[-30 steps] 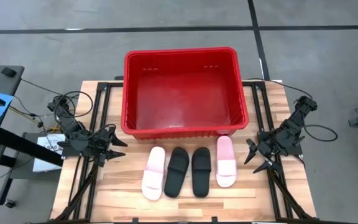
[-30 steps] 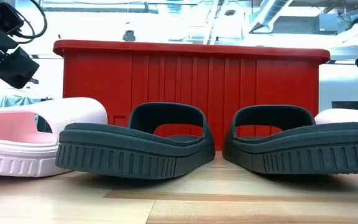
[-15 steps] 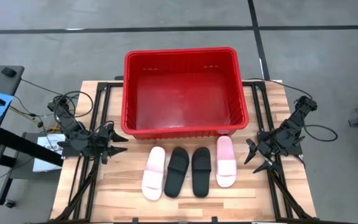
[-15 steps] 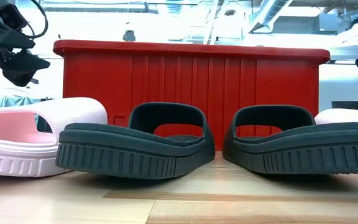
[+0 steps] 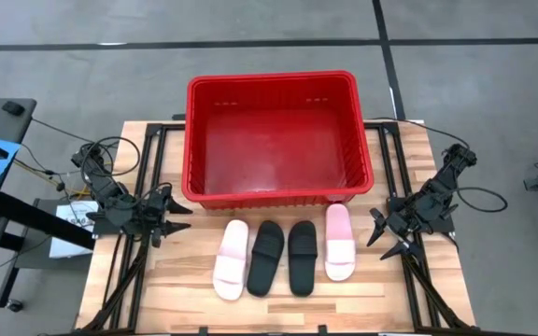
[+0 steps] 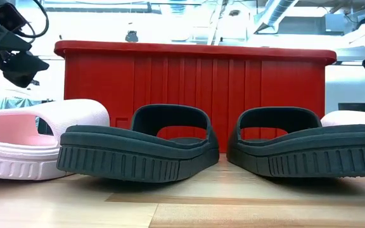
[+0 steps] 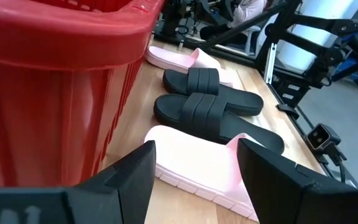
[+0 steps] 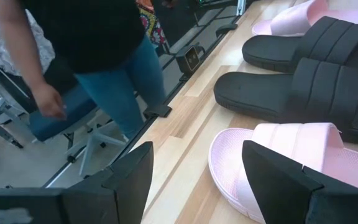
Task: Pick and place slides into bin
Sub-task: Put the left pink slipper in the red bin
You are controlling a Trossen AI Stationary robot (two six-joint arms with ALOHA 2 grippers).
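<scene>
The red bin (image 5: pixel 278 140) stands at the table's far middle. Four slides lie side by side on their soles in front of it: a pink one (image 5: pixel 231 259), two black ones (image 5: pixel 267 257) (image 5: pixel 302 257), and a pink one (image 5: pixel 339 241). My left gripper (image 5: pixel 174 217) is open and empty, left of the slides, its fingers pointing at the left pink slide (image 7: pixel 197 165). My right gripper (image 5: pixel 381 233) is open and empty, right of the slides, its fingers pointing at the right pink slide (image 8: pixel 278 155).
A person (image 8: pixel 104 50) in jeans stands beside the table, beyond its edge, next to a chair. Black frame rails (image 5: pixel 152 177) run along both sides of the wooden table top. Bare wood lies near the front edge (image 5: pixel 278 313).
My left gripper has shifted a little toward the slides, then kept still. The slides and the bin have not moved.
</scene>
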